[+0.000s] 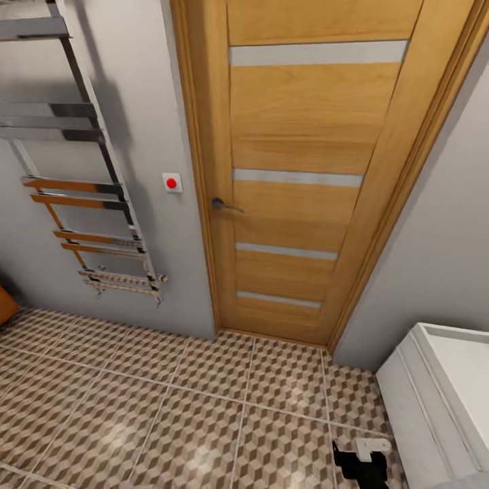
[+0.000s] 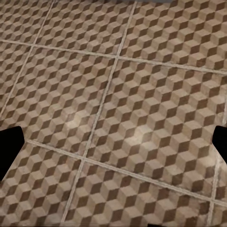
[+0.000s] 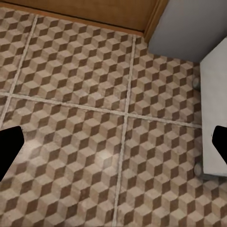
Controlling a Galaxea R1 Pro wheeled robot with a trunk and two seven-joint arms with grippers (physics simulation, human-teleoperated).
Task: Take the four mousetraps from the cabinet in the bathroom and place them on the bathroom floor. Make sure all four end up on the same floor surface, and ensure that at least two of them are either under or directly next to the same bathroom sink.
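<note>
Your right gripper [image 1: 360,462] sits low over the cube-patterned brown, beige and white tiled bathroom floor [image 1: 170,407], just beside a white boxy unit [image 1: 435,401]; its black fingers [image 3: 9,151] are spread wide with nothing between them. Your left gripper [image 2: 113,146] also hangs over bare tile, fingers parted and empty. Ahead: an orange-brown wooden door with grey glass strips [image 1: 299,170], a dark lever handle [image 1: 221,204], a red wall button [image 1: 172,183], and a chrome towel rail [image 1: 88,204].

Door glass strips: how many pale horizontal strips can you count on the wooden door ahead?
4 on the door: one near the top, one level with the handle, one lower, one near the bottom. More may sit above the picture's edge.
</note>
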